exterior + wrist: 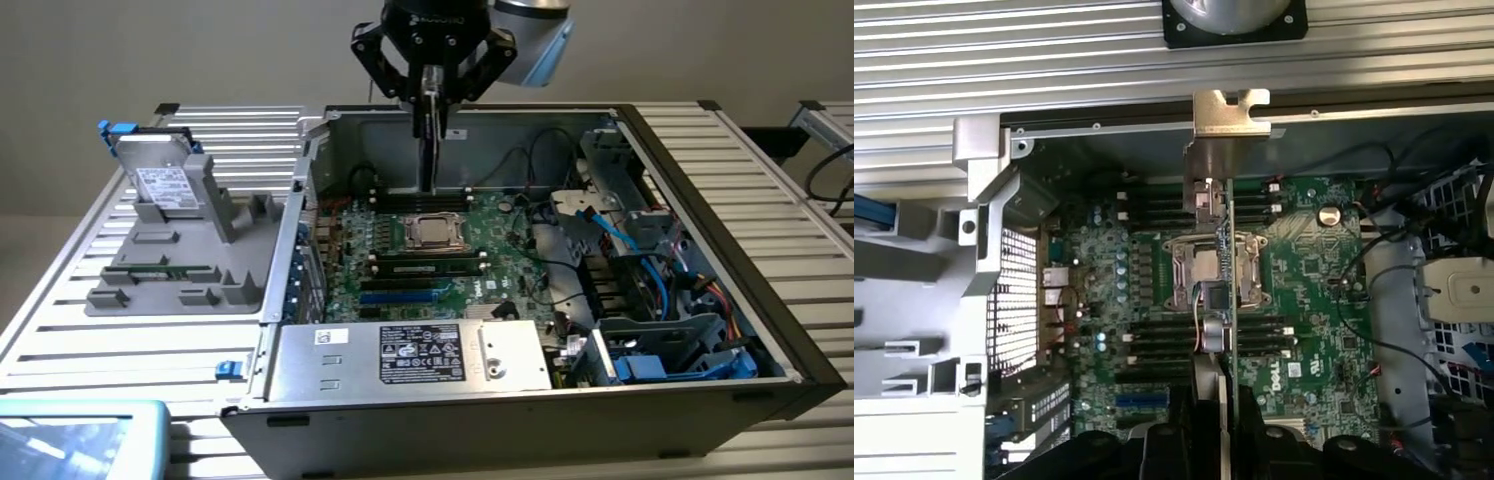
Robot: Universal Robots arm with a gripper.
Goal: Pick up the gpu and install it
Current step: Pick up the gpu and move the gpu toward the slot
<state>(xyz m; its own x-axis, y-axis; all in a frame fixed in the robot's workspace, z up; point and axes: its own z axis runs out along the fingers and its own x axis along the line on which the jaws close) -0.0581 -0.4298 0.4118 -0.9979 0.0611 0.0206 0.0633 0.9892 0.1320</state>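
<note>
My gripper [430, 92] hangs over the back of the open computer case [694, 200] and is shut on the gpu [427, 150]. The card hangs edge-on and upright below the fingers, over the motherboard [501, 262] near the CPU socket [434, 232]. It is clear of the board. In the wrist view the gpu [1228, 262] appears as a thin green edge, with its silver end bracket [1230, 125] at the far end. The black fingers [1184, 440] clamp it on both sides. The blue expansion slots [400, 296] lie toward the front of the board.
A grey holder tray [254, 250] on the exterior view's left carries a silver hard drive [167, 185] and a thin memory stick [160, 270]. The power supply [414, 355] fills the case's front left part. Cables and a drive cage [654, 330] crowd the right side.
</note>
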